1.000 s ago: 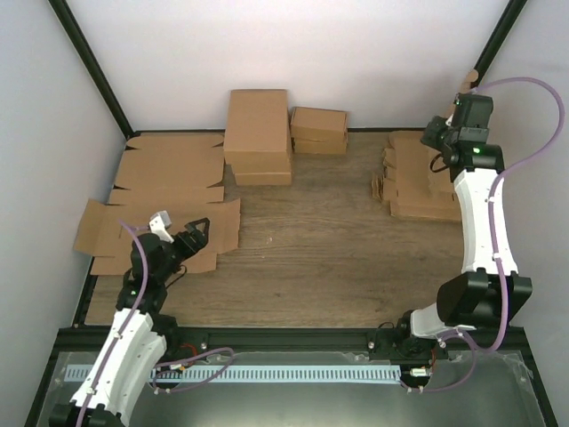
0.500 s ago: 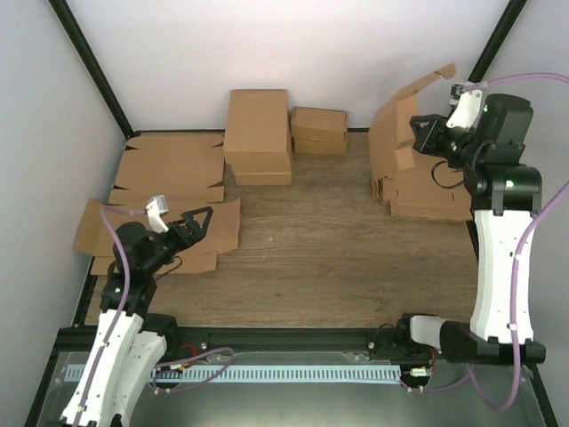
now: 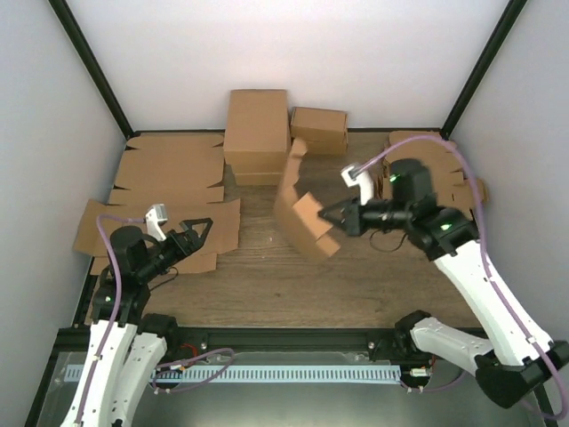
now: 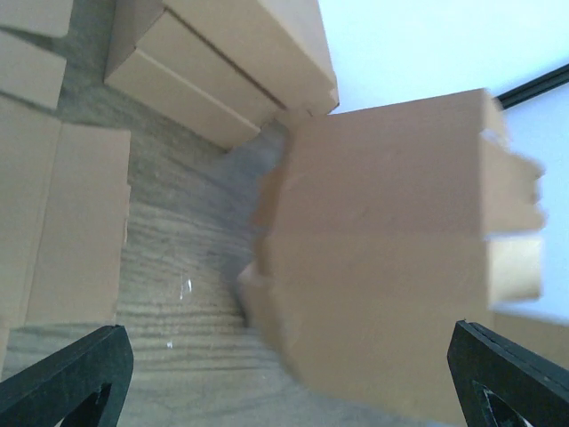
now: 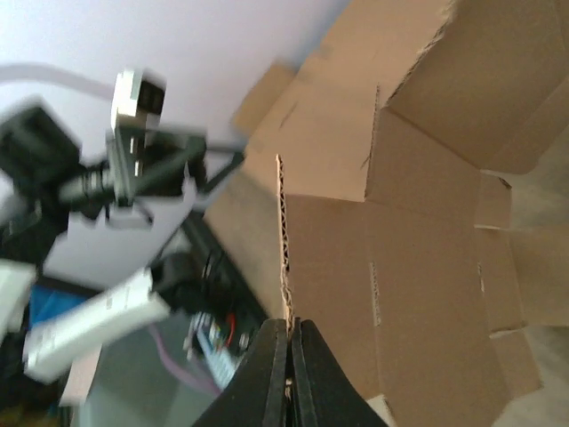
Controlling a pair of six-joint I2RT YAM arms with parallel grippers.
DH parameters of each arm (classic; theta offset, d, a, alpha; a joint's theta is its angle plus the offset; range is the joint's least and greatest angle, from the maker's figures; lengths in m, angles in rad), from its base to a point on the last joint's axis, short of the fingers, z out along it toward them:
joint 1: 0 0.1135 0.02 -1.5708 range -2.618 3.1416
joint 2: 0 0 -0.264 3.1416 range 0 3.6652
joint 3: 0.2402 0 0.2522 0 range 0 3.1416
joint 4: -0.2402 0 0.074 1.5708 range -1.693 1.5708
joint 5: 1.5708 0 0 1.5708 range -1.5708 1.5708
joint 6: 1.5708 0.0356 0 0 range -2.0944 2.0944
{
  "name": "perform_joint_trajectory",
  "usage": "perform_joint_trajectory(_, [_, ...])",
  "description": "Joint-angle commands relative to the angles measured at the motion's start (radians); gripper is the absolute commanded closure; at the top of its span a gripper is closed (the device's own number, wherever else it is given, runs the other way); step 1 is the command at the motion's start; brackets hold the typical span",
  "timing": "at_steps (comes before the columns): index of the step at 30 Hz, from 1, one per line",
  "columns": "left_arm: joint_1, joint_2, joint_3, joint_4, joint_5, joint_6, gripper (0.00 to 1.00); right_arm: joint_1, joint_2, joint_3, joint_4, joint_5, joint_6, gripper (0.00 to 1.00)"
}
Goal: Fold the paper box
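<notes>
The right gripper [image 3: 327,214] holds a small, unfolded brown cardboard paper box [image 3: 300,212] over the middle of the wooden table [image 3: 373,267]. Its jaws are pressed together on one edge of the blank. The right wrist view shows the corrugated edge of the paper box [image 5: 409,222] running straight down between the two black fingers [image 5: 274,365], with the creased panels and flaps spreading up and to the right. From overhead the piece tilts and is smeared by motion blur, one flap pointing toward the back wall. Whether its lower corner touches the table cannot be told.

The left gripper [image 3: 197,228] hovers over the near left of the table, jaws spread wide and empty, above the edge of the large flat cardboard sheets [image 3: 169,169]. It points toward the paper box [image 4: 391,267], which fills the right half of the left wrist view between the two black fingertips [image 4: 67,374].

Along the back wall stands a tall stack of big folded brown boxes [image 3: 258,133], with a lower stack of smaller folded boxes [image 3: 318,129] just beside it. A pile of flat brown blanks [image 3: 458,178] lies at the right rear, partly behind the right arm.
</notes>
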Motion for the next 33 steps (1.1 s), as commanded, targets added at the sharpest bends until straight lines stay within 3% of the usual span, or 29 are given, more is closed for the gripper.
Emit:
perform_joint_trajectory(1, [-0.002, 0.025, 0.033, -0.051, 0.066, -0.056, 0.00, 0.271, -0.002, -0.152, 0.196, 0.111, 0.094, 0.99])
perform_joint_trajectory(4, [-0.001, 0.035, 0.060, -0.079, 0.065, -0.045, 0.00, 0.468, 0.048, -0.220, 0.244, 0.182, 0.111, 0.92])
perform_joint_trajectory(8, [-0.001, 0.040, 0.096, -0.127, 0.060, -0.015, 0.00, 0.545, 0.081, -0.313, 0.308, 0.155, 0.130, 0.82])
perform_joint_trajectory(11, [-0.001, 0.047, 0.101, -0.157, 0.071, -0.013, 0.00, 0.570, 0.080, -0.373, 0.334, 0.125, 0.132, 0.58])
perform_joint_trajectory(15, [-0.001, 0.050, 0.079, -0.186, 0.085, -0.022, 0.00, 0.573, 0.063, -0.422, 0.293, 0.211, 0.165, 0.41])
perform_joint_trajectory(23, [-0.001, 0.086, 0.032, -0.225, 0.002, 0.074, 0.00, 0.573, 0.039, -0.522, 0.162, 0.608, 0.415, 0.35])
perform_joint_trajectory(33, [-0.001, 0.090, -0.068, -0.159, -0.062, 0.085, 0.00, 0.573, -0.107, -0.851, 0.403, 0.483, 0.645, 0.40])
